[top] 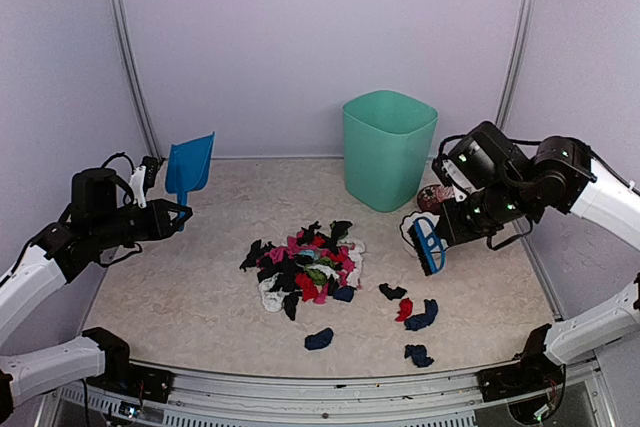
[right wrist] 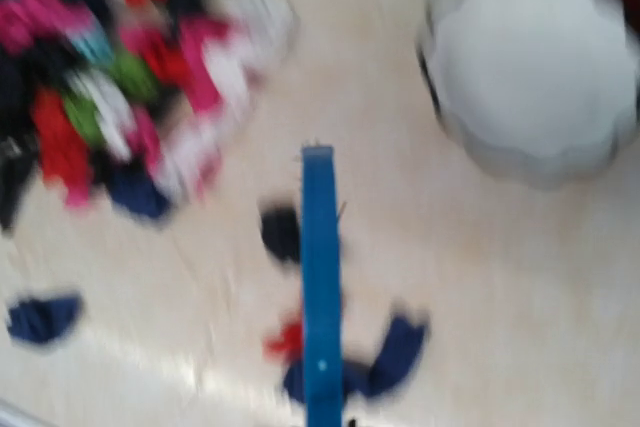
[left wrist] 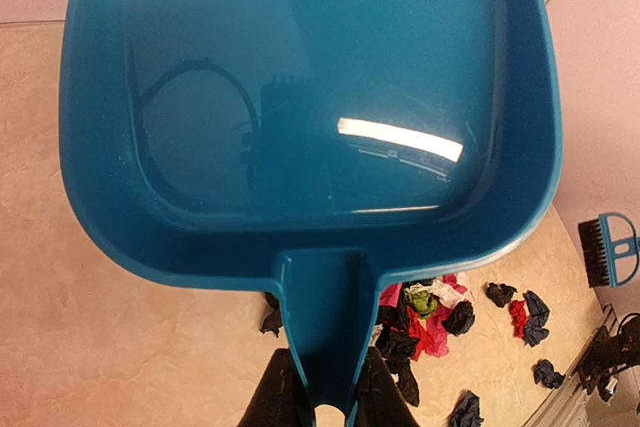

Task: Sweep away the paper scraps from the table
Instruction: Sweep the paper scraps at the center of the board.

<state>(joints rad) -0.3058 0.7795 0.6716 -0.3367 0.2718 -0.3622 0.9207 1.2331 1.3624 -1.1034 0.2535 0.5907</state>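
We take the green bin as our mark. It stands upright at the far side of the table, and from the overhead view we cannot tell what lies inside it. Just in front of the bin, on the right arm's side, sits a white bowl; it is too blurred for us to tell its contents.

Well to the left of the bin, the blue dustpan is held up off the table. Its scoop shows us only bare glossy plastic and a streak of reflected light. The left claw is closed tight on the dustpan's handle. The right claw, near the front of the bin, is clamped on a blue brush, whose bristles hang well above the table.

The paper scraps are small crumpled bits in black, pink, red, white, green and dark blue. Most of them form one loose heap in front of the bin, toward the left arm's side. A few dark blue, black and red strays lie apart from the heap, nearer the front edge and below the brush. All of them rest on the beige, faintly marbled table.
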